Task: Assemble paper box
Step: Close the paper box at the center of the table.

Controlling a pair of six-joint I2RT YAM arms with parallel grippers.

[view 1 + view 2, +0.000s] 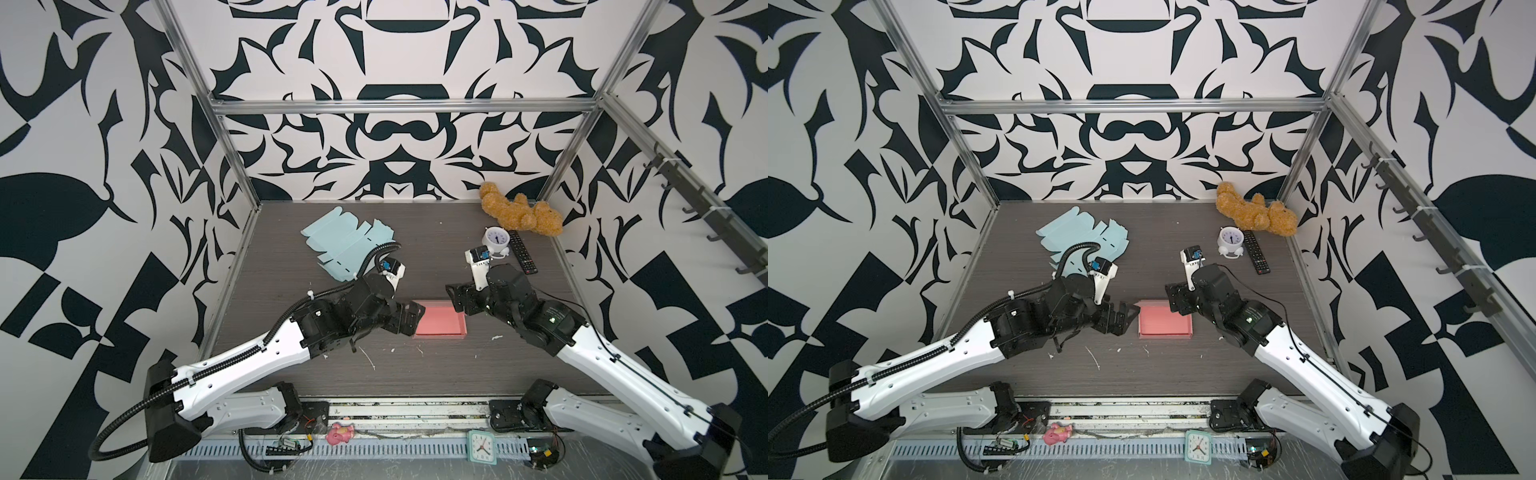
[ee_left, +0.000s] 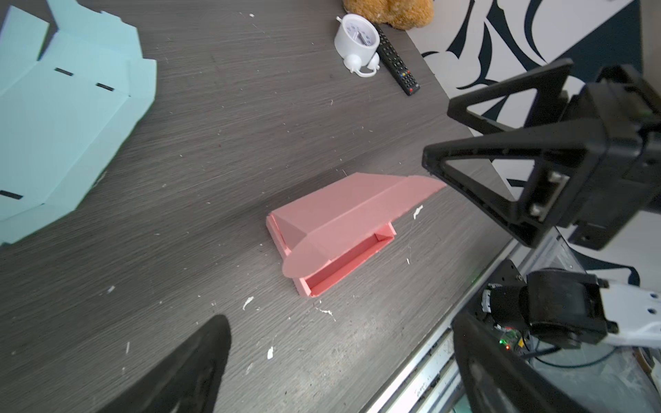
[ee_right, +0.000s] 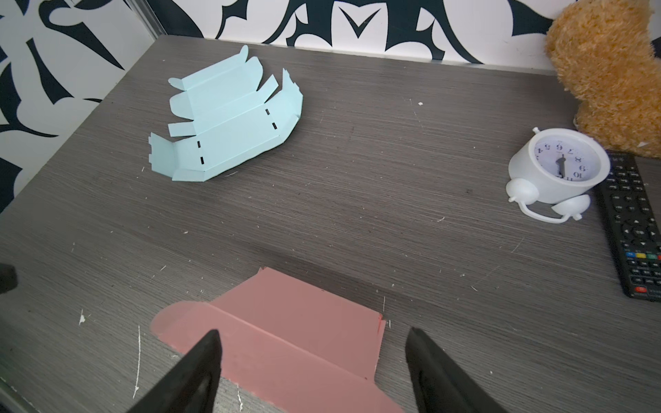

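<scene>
Status, left to right across the tabletop [image 1: 436, 374]:

- Blue cutout [image 1: 345, 245] is lying flat toward the far left corner, unfolded, well apart from both tools. I'm not touching it.
- My left gripper [image 1: 415, 319] is hovering at the left short end of the pink box [image 1: 440, 324]. The jaws are spread wide and carrying nothing.
- The pink box is sitting near the middle of the front edge, long axis running parallel to that edge. The tray walls are looking folded up. The lid [image 2: 343, 211] is hinging off the far long side and leaning over the tray, not down.
- My right gripper [image 1: 457, 300] is hanging over the far right corner of the box. Its jaws are apart with the lid panel showing below and between them in the right wrist view. I'm seeing no clamp on the paper. One fingertip is looking very close to the lid's corner in the left wrist view, and I can't tell whether they're touching.
- Alarm clock [image 1: 496, 239], remote [image 1: 523, 251] and teddy bear [image 1: 519, 212] are crowding the far right corner, clear of the work.

My read: the lid is what's left. The right arm is sitting nearer to it, on the hinge side. The left is lining up along the long axis, so I'm guessing it's bracing the end while the right is pushing the lid toward the front edge.
</scene>
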